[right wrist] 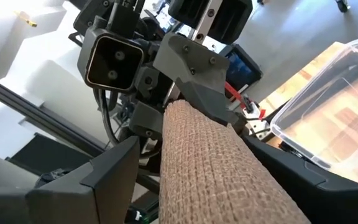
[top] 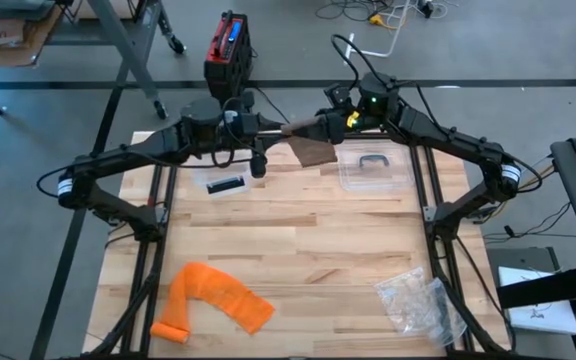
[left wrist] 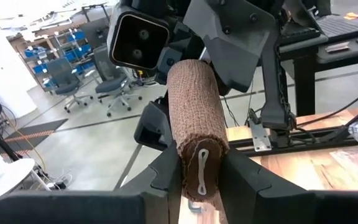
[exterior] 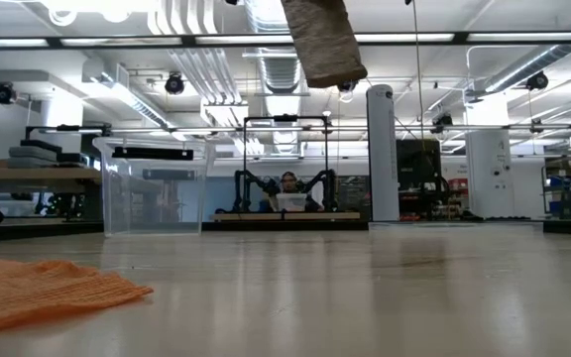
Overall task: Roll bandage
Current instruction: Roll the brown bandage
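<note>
The bandage hangs in the air at the upper centre of the high view, stretched between the two arms above the far edge of the table, with a loose tail drooping down — the low view shows that tail dangling at the top of the frame. We see the left gripper pinching the rolled end, its fingers closed against the roll just beside the white loop. The right gripper straddles the other end; its fingers stand wide, flanking the fabric, and we cannot tell whether they press it or only bracket it.

We judge the step in hand to be winding the loose length onto the roll. To do it well, we would keep the strip taut between the arms, turn the roll evenly, and let the right side feed fabric without snagging — slack would give a lopsided roll. The clear box, the orange cloth and the plastic bag lie well apart below.
</note>
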